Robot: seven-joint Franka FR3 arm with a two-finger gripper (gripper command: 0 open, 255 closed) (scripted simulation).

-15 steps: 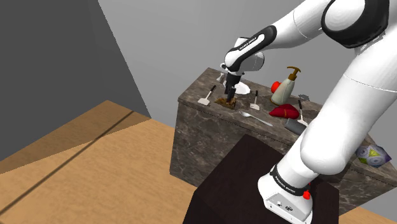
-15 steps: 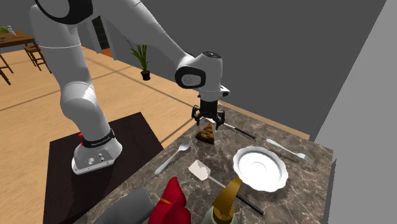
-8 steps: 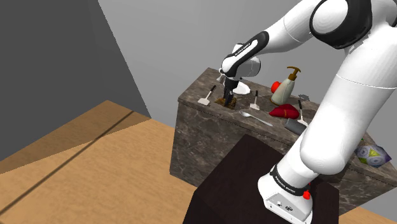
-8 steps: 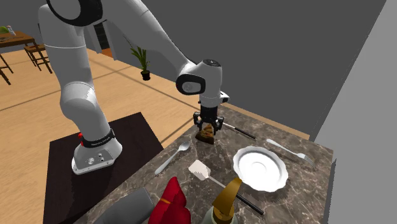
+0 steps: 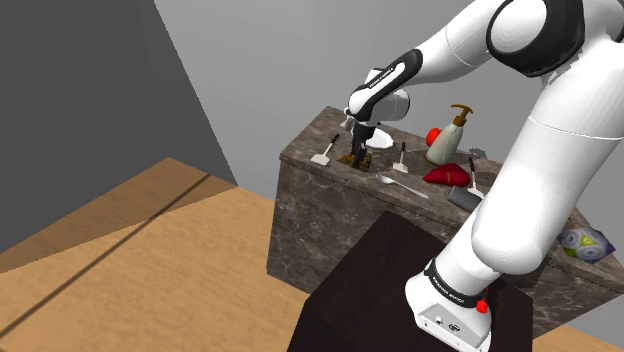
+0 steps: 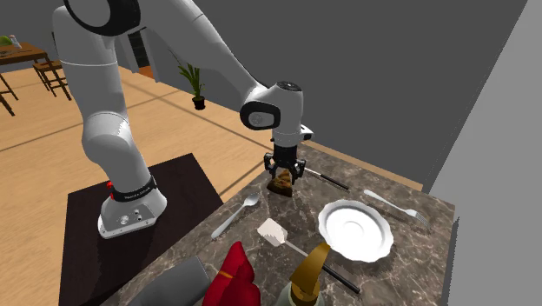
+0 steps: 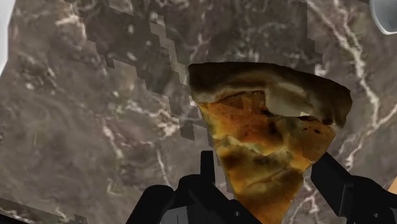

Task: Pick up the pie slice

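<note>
The pie slice (image 7: pixel 267 146) is a brown wedge with an orange filling and a pale crust, and it sits on the dark marble counter (image 6: pixel 417 261). My black gripper (image 7: pixel 270 177) is shut on it, with one finger (image 7: pixel 207 170) pressed to each long side near the tip. In the second exterior view the gripper (image 6: pixel 283 176) points straight down over the slice (image 6: pixel 280 183), near the counter's far corner. The shoulder view has the gripper (image 5: pixel 355 153) and the slice (image 5: pixel 351 159) at the counter's left end. I cannot tell whether the slice is lifted off the marble.
A white plate (image 6: pixel 353 228) lies close beside the slice, with a fork (image 6: pixel 393 207) beyond it. A spoon (image 6: pixel 234 215) and a white spatula (image 6: pixel 273 232) lie nearer the stand. A soap bottle (image 5: pixel 447 135) and a red cloth (image 5: pixel 447 174) stand further along the counter.
A second ago the fingers stood open just above the slice. The hand has since dropped a little and the fingers have shut on it. Over the last half second nothing moved.
</note>
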